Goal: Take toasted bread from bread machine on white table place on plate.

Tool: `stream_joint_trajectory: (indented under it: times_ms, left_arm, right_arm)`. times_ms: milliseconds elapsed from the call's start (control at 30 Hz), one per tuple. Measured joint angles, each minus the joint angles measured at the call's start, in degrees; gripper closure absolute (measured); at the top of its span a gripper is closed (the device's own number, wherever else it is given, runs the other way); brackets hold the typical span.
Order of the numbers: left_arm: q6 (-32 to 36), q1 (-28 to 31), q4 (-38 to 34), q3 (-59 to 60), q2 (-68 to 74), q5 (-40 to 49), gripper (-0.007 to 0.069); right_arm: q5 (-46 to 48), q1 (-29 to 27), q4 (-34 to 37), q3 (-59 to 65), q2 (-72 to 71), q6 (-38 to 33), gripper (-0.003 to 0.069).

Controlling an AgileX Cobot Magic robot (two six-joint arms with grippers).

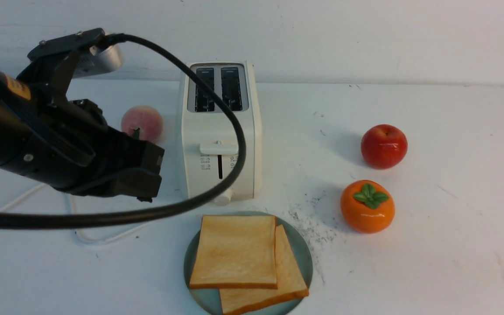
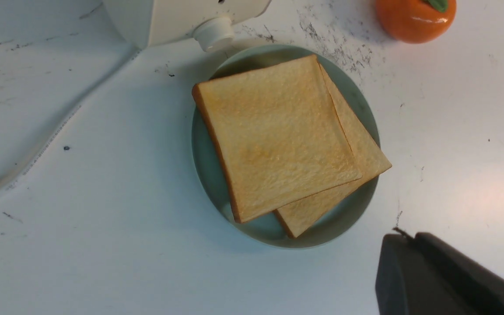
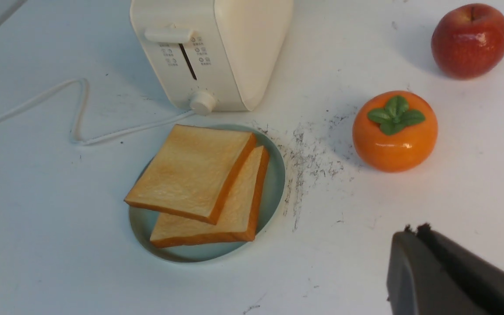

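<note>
Lying overlapped on the plate, the two toast slices looked finished, while both grippers, left and right, were closed on nothing, though a low sweep by either might have knocked the top slice off.

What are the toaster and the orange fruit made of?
Toaster: probably glossy-smooth cream plastic, since its shell looks evenly colored and molded. Orange fruit: shiny, maybe plastic or painted foam; bright highlights and thick, even green leaves suggest a pretend one.
</note>
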Motion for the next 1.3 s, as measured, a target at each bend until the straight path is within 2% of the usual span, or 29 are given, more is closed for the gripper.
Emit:
stream_joint_trajectory:
  times_ms: [600, 767, 933, 1000, 1067, 1200, 1300]
  left_arm:
    - [0.0, 0.0, 0.06, 0.0, 0.0, 0.03, 0.0638]
    - [0.0, 0.0, 0.12, 0.0, 0.0, -0.36, 0.0638]
    - [0.05, 0.0, 0.17, 0.0, 0.0, -2.01, 0.0638]
    - [0.05, 0.0, 0.24, 0.0, 0.0, -3.22, 0.0638]
    - [0.05, 0.0, 0.34, 0.0, 0.0, -3.71, 0.0638]
    - [0.05, 0.0, 0.41, 0.0, 0.0, -3.96, 0.0638]
    - [0.05, 0.0, 0.41, 0.0, 0.0, -4.02, 0.0638]
  right_arm:
    - [-0.44, 0.0, -0.14, 0.44, 0.0, 0.0, 0.0664]
    - [-1.64, -0.8, -7.67, 6.07, -2.02, 0.0, 0.0659]
    - [-2.41, -7.59, -9.18, 11.67, -6.49, 0.0, 0.0657]
    - [-2.76, -13.34, -9.74, 15.76, -10.43, 0.0, 0.0657]
    - [-2.82, -16.81, -10.44, 18.89, -14.25, 0.0, 0.0655]
    - [-3.83, -21.48, -12.18, 24.73, -21.85, 0.0, 0.065]
    - [-6.97, -22.55, -12.79, 26.49, -25.59, 0.0, 0.0648]
